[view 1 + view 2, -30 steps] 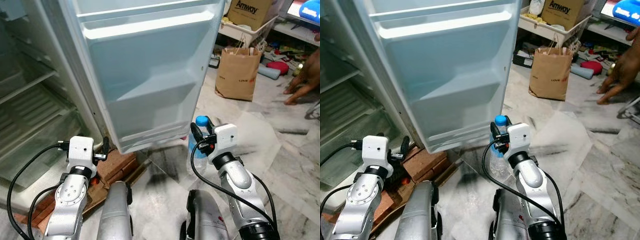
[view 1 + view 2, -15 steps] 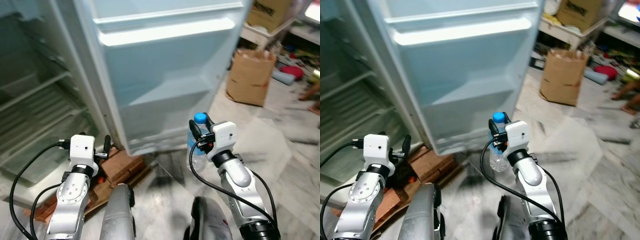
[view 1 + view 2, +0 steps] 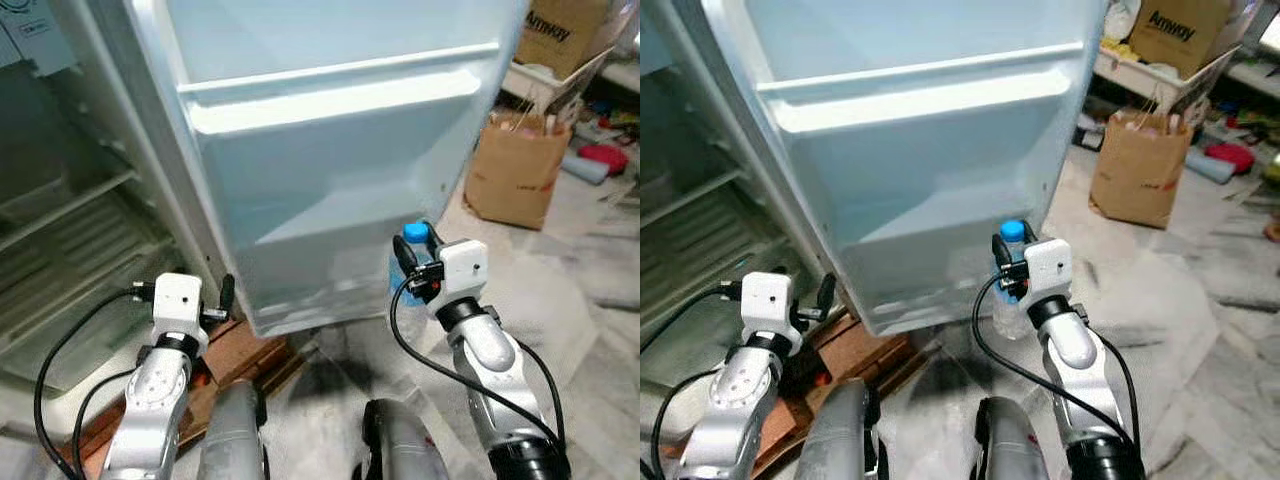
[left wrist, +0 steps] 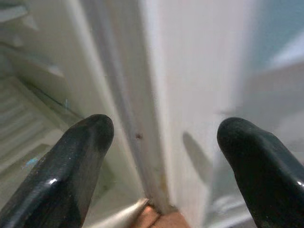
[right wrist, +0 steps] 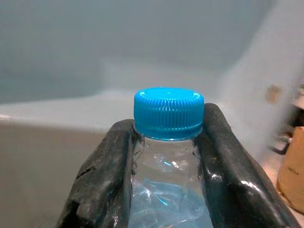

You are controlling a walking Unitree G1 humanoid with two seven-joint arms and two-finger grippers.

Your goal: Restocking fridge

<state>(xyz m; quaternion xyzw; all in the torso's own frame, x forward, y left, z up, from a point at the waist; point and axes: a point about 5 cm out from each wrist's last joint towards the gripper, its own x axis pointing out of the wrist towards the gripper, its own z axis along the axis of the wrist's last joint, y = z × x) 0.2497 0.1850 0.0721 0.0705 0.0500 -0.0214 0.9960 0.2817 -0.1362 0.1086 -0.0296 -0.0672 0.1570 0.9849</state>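
I see a marble floor [image 3: 560, 300] in grey and white, and on it stands an open fridge [image 3: 70, 200] with its pale blue door [image 3: 330, 180] swung out in front of me. Behind the door, near its outer edge, a brown paper bag [image 3: 512, 170] stands on the floor, and further behind it a cardboard box [image 3: 560, 35] sits on a low white shelf. Under the bottom corner of the door, on the hinge side, I see some reddish bricks [image 3: 240, 350].

My right claw [image 3: 412, 268] is raised just in front of the lower part of the door, near its outer edge. Its two black fingers [image 5: 109, 180] are closed on the neck of a clear water bottle [image 5: 166, 190], right below the blue cap [image 5: 168, 113]. The bottle is upright and it has water inside. In the wrist view a door shelf [image 5: 61, 114] is behind the cap.

My left claw [image 3: 222, 300] is low, beside the hinge side of the door, close to the bricks. Its fingers [image 4: 80, 156] are spread wide apart and they hold nothing; between them I see the door hinge edge and the fridge wall.
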